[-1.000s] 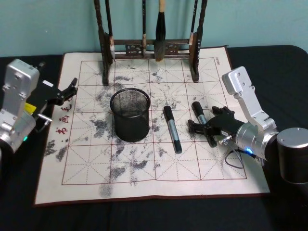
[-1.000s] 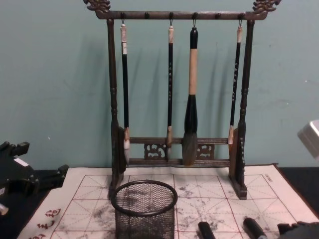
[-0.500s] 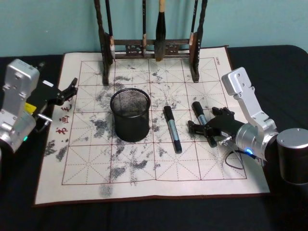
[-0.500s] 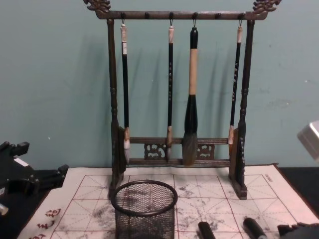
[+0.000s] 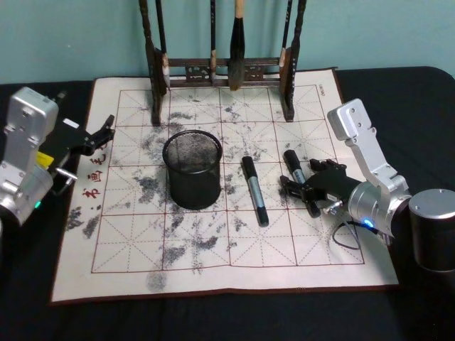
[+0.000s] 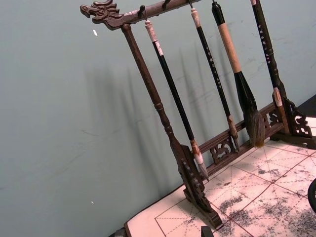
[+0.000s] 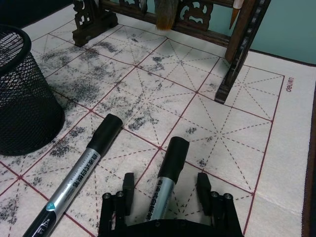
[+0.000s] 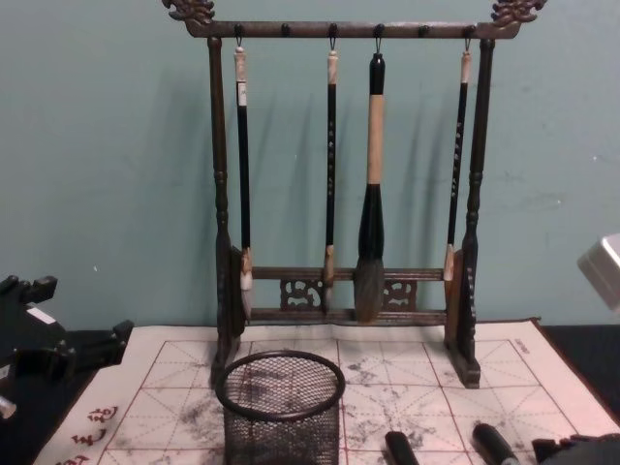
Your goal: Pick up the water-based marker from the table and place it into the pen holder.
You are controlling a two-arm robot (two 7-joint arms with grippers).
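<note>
Silver-grey boxy arm links (image 5: 360, 136), black right gripper (image 5: 300, 181), blue light (image 5: 368, 224), thin black cable (image 5: 342, 242), yellow label (image 5: 44, 160)

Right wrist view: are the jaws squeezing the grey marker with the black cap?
No, the right gripper has its jaws open either side of the grey black-capped marker lying on the white ink-stained mat.

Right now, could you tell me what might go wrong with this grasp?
The right gripper, jaws open, straddles one marker; the second marker lies close alongside and could get nudged. The mesh pen holder looks light; a low carry might tip it. The left gripper sits by the mat's left edge.
</note>
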